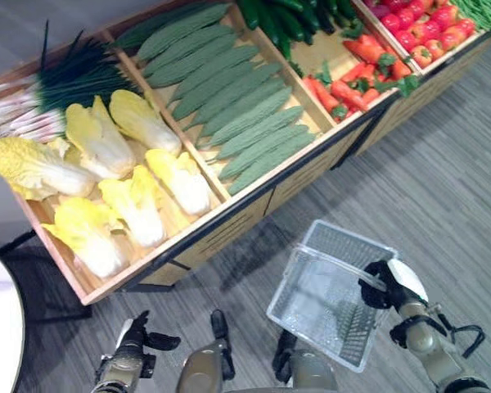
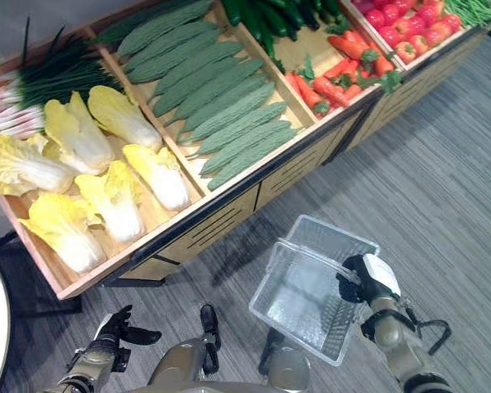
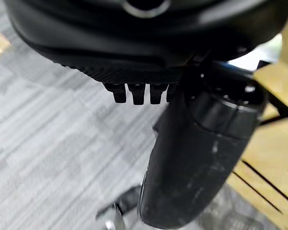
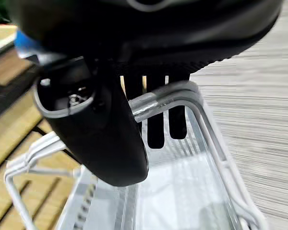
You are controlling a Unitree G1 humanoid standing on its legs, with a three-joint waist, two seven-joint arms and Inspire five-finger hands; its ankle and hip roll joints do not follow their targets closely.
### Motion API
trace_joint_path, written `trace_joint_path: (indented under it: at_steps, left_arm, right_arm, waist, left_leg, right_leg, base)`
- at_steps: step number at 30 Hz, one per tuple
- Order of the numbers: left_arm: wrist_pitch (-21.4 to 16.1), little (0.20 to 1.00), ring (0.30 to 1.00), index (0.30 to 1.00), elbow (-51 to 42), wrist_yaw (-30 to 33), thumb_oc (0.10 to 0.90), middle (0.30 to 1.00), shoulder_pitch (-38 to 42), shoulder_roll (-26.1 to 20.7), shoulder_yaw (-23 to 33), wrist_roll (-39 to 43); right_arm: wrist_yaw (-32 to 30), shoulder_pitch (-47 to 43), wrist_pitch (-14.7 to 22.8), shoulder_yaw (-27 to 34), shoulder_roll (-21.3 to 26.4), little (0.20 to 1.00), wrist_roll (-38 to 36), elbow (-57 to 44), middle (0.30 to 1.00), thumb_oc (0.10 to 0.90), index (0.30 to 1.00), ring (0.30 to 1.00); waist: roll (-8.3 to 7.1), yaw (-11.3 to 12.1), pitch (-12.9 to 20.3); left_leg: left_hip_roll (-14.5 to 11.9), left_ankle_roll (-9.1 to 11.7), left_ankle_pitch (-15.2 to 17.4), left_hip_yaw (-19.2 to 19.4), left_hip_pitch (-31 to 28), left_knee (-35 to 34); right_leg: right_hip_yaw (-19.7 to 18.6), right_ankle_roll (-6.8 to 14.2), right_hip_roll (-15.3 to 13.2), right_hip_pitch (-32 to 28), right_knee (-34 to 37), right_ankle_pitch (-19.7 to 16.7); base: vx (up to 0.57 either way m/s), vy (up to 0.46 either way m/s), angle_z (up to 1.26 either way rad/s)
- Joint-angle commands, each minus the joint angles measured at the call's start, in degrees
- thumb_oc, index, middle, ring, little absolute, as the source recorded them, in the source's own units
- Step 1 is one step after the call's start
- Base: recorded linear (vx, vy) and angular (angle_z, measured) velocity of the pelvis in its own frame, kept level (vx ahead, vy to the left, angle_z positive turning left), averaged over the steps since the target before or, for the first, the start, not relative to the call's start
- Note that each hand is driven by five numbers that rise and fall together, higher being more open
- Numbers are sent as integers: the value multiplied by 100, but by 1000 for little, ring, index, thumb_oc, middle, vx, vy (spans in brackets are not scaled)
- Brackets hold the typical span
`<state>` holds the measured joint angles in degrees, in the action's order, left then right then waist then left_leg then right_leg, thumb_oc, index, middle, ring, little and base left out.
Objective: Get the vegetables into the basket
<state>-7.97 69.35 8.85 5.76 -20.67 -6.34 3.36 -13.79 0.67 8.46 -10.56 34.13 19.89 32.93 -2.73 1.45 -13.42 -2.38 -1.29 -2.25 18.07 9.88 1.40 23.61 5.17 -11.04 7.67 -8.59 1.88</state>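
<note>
Early stage: the right hand (image 2: 368,278) grips the handle of the empty basket (image 2: 299,299), the left hand (image 2: 114,332) hangs low, wide open and empty, and all vegetables (image 2: 123,205) remain on the stand (image 2: 229,217), none yet picked.

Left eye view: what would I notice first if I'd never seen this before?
Probably the long wooden stand packed with vegetables: pale yellow cabbages at its left end, bumpy green gourds beside them. Next, on the floor side of it, the empty clear basket, held by its handle in the right hand.
</note>
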Motion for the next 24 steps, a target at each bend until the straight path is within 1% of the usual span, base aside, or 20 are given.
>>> trace_joint_path:
  at_steps: [1, 2, 3, 4, 5, 6, 8, 9, 10, 11, 12, 13, 14, 15, 16, 18, 21, 22, 23, 24]
  left_arm:
    - [-160, 1000, 1000, 1000, 54, 107, 900, 1000, -178, -116, 170, 55]
    - [-164, 1000, 1000, 1000, 84, 103, 900, 1000, -197, -115, 194, 77]
    - [-170, 1000, 1000, 1000, 113, 95, 900, 1000, -188, -125, 199, 105]
    - [-175, 1000, 1000, 1000, 176, 69, 900, 1000, -138, -154, 133, 117]
    - [-178, 1000, 1000, 1000, 200, 54, 900, 1000, -136, -158, 112, 123]
    - [-179, 1000, 1000, 1000, 200, 54, 900, 1000, -136, -158, 114, 123]
    - [-196, 1000, 1000, 1000, 240, 29, 900, 1000, -96, -200, 46, 135]
    - [-220, 1000, 1000, 1000, 290, 3, 900, 1000, -34, -226, -14, 150]
    - [-226, 1000, 1000, 1000, 299, 10, 900, 1000, 17, -243, -28, 181]
    - [-240, 1000, 1000, 1000, 305, 25, 900, 1000, 51, -271, -31, 204]
    - [-241, 1000, 1000, 1000, 306, 25, 900, 1000, 52, -271, -33, 205]
    - [-262, 1000, 1000, 1000, 314, 84, 900, 1000, 164, -307, -44, 265]
    - [-258, 1000, 1000, 1000, 323, 143, 900, 1000, 179, -312, 2, 335]
    - [-250, 1000, 1000, 1000, 321, 182, 900, 1000, 209, -270, 27, 341]
    - [-222, 1000, 1000, 1000, 399, 191, 900, 1000, 181, -252, 101, 359]
    - [-197, 1000, 1000, 1000, 454, 211, 900, 1000, 113, -208, 180, 371]
    - [-122, 1000, 1000, 1000, 569, 203, 900, 1000, -28, -72, 269, 348]
    - [-50, 1000, 1000, 1000, 716, 259, 900, 1000, -149, 118, 433, 443]
    - [-41, 1000, 1000, 1000, 734, 362, 900, 1000, -151, 230, 462, 519]
    - [-40, 1000, 1000, 1000, 733, 362, 900, 1000, -152, 230, 462, 519]
  right_arm:
    - [-534, -430, 172, 272, 182, 300, -352, 366, 300, 400, 300, 300]
    - [-547, -502, 165, 227, 140, 300, -397, 665, 300, 400, 300, 300]
    - [-555, -561, 139, 194, 130, 300, -410, 994, 300, 400, 300, 300]
    - [-563, -664, 90, 174, 86, 300, -504, 1784, 300, 400, 300, 300]
    - [-538, -700, 67, 148, 83, 300, -548, 2131, 300, 400, 300, 300]
    - [-539, -706, 71, 144, 83, 300, -549, 2138, 300, 400, 300, 300]
    - [-520, -799, 38, 155, 87, 300, -645, 2879, 300, 400, 300, 300]
    - [-507, -849, 26, 272, 95, 300, -839, 3380, 300, 400, 300, 300]
    - [-517, -860, 29, 381, 126, 300, -968, 3546, 300, 400, 300, 300]
    - [-523, -833, 38, 437, 115, 300, -1060, 3588, 300, 400, 300, 300]
    - [-523, -832, 39, 438, 115, 300, -1061, 3589, 300, 400, 300, 300]
    - [-551, -731, 54, 594, 131, 300, -1235, 3716, 300, 400, 300, 300]
    - [-560, -657, 52, 649, 122, 300, -1258, 3661, 300, 400, 300, 300]
    - [-567, -605, 51, 745, 79, 300, -1341, 3846, 300, 400, 300, 300]
    - [-522, -596, 36, 725, 58, 300, -1330, 3947, 300, 400, 300, 300]
    - [-472, -480, -7, 730, 50, 300, -1266, 4192, 300, 400, 300, 300]
    - [-497, -341, -56, 899, -18, 300, -1348, 4337, 300, 400, 300, 300]
    - [-515, -210, -64, 983, -127, 300, -1480, 4412, 300, 400, 300, 300]
    - [-541, -73, -80, 1052, -186, 300, -1546, 4507, 300, 400, 300, 300]
    - [-541, -72, -79, 1052, -186, 300, -1546, 4507, 300, 400, 300, 300]
  waist:
    - [-338, -2, 214]
    - [-332, 24, 222]
    - [-309, 11, 215]
    - [-259, -72, 189]
    - [-241, -89, 189]
    - [-241, -89, 186]
    - [-174, -125, 194]
    - [-159, -173, 170]
    - [-151, -207, 162]
    - [-170, -236, 169]
    - [-165, -240, 164]
    - [-193, -293, 142]
    - [-207, -320, 132]
    - [-257, -303, 145]
    - [-252, -291, 178]
    - [-202, -289, 276]
    - [-122, -300, 413]
    - [-57, -300, 488]
    - [-14, -311, 495]
    - [-13, -316, 495]
  left_leg:
    - [-306, 388, 87, 68, 4, 188]
    - [-275, 340, 88, 102, -82, 90]
    - [-250, 306, 75, 71, -153, 11]
    - [-231, 282, 69, -85, -283, -77]
    - [-230, 290, 75, -126, -353, -118]
    - [-231, 291, 75, -124, -358, -120]
    - [-254, 339, 68, -301, -410, -147]
    - [-257, 393, 97, -513, -455, -127]
    - [-254, 423, 123, -656, -462, -98]
    - [-255, 452, 138, -756, -448, -57]
    - [-260, 454, 148, -764, -449, -46]
    - [-278, 516, 223, -1046, -431, 73]
    - [-298, 543, 258, -1153, -418, 146]
    - [-302, 586, 277, -1287, -364, 277]
    - [-358, 624, 238, -1309, -362, 242]
    - [-468, 700, 117, -1424, -372, 112]
    - [-634, 820, -82, -1461, -418, -145]
    - [-724, 912, -230, -1481, -405, -217]
    - [-737, 936, -331, -1431, -377, -249]
    - [-736, 936, -333, -1437, -376, -250]
  right_leg:
    - [-290, 699, -627, -204, -98, -1030]
    - [-324, 726, -695, -141, -323, -1097]
    - [-443, 741, -707, -67, -591, -1150]
    - [-887, 714, -514, 153, -911, -1162]
    - [-1027, 692, -445, 215, -861, -1122]
    - [-1029, 692, -444, 213, -862, -1121]
    - [-1315, 623, -318, 344, -523, -979]
    - [-1709, 639, -242, 414, -85, -901]
    - [-1969, 650, -200, 504, 131, -909]
    - [-2151, 673, -194, 586, 275, -977]
    - [-2142, 672, -191, 573, 278, -974]
    - [-2431, 698, -173, 670, 517, -1025]
    - [-2392, 697, -179, 672, 521, -1056]
    - [-2203, 662, -202, 535, 593, -981]
    - [-2173, 636, -148, 481, 629, -940]
    - [-2053, 560, -22, 326, 757, -871]
    - [-1828, 499, 120, 118, 977, -832]
    - [-1649, 440, 192, -52, 1124, -787]
    - [-1493, 414, 161, -139, 1133, -746]
    - [-1487, 414, 160, -142, 1134, -746]
  base:
    - [42, 139, -2]
    - [45, 151, -5]
    - [80, 141, -12]
    - [97, 92, -11]
    - [82, 40, 10]
    - [76, -22, 41]
    - [116, -87, 57]
    - [157, -154, 43]
    - [155, -186, 36]
    - [86, -111, 56]
    - [112, -230, 71]
    - [125, -262, 114]
    - [157, -405, 155]
    - [107, -345, 152]
    - [91, -345, 128]
    - [92, -273, 47]
    - [103, -251, 22]
    - [100, -256, 60]
    - [75, -200, 72]
    - [38, -79, 79]
